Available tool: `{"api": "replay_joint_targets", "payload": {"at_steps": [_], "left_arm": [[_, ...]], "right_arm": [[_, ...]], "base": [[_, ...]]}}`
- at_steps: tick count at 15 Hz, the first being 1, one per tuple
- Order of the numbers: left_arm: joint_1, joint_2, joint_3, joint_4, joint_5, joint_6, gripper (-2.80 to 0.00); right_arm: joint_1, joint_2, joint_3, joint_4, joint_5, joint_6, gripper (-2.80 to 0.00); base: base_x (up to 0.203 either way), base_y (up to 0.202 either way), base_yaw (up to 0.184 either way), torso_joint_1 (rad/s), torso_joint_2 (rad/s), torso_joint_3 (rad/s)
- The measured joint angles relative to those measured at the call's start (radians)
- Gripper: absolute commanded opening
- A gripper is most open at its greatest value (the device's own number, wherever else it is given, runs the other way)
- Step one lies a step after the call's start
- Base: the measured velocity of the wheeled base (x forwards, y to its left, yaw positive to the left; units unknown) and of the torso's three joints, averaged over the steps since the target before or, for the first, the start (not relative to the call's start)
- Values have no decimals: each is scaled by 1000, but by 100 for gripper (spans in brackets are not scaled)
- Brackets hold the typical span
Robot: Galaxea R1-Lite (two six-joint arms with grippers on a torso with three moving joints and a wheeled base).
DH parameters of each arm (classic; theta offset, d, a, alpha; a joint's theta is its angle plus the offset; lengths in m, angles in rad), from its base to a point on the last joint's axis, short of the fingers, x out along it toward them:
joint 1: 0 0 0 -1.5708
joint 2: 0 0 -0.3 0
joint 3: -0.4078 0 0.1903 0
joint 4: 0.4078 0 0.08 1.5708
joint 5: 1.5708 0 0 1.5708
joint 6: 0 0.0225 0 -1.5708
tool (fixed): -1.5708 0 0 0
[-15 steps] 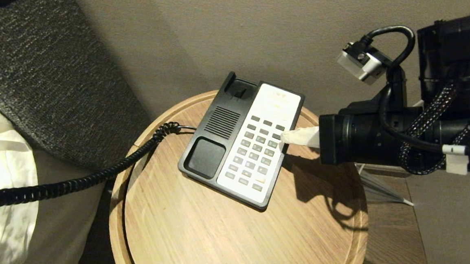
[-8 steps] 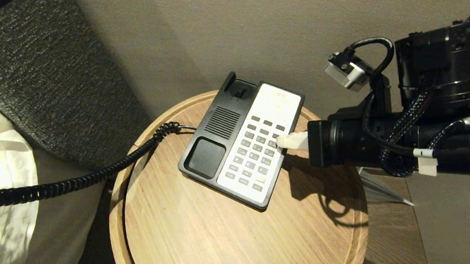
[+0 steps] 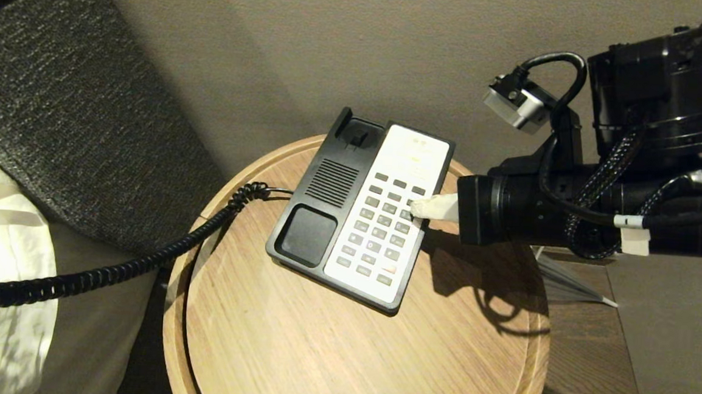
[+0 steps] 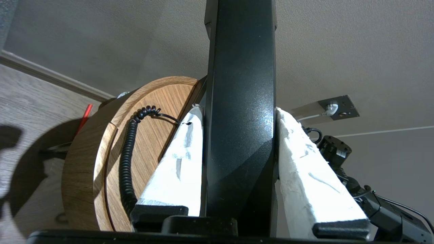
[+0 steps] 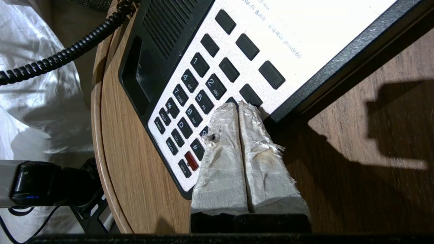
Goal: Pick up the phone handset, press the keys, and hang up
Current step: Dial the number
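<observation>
round wooden table: one phone base, one handset in left tool.

left gripper: clamped, raised | right gripper: fingers together, angled down

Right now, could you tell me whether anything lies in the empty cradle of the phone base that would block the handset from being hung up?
Nothing visible does. The cradle is bare. The left gripper holds the phone handset off the round table; the shut right gripper is at the keys, beside the cradle.
</observation>
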Motion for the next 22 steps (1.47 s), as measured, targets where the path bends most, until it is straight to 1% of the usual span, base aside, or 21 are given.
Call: {"api": "replay_joint_targets", "payload": {"at_steps": [15,19,22], "left_arm": [[0,-19,29,1,1,0,-280],[0,-27,44,-1,0,-1,-280],[0,-32,56,-2,-1,-1,-280]], "right_arm": [[1,26,8,-4,-6,-9,-280],[11,15,-12,3,-4,8,-280],[41,-6,-20,3,-2,46,-280]], "base": [[0,0,0,0,0,0],[0,0,0,0,0,0],[0,0,0,0,0,0]]}}
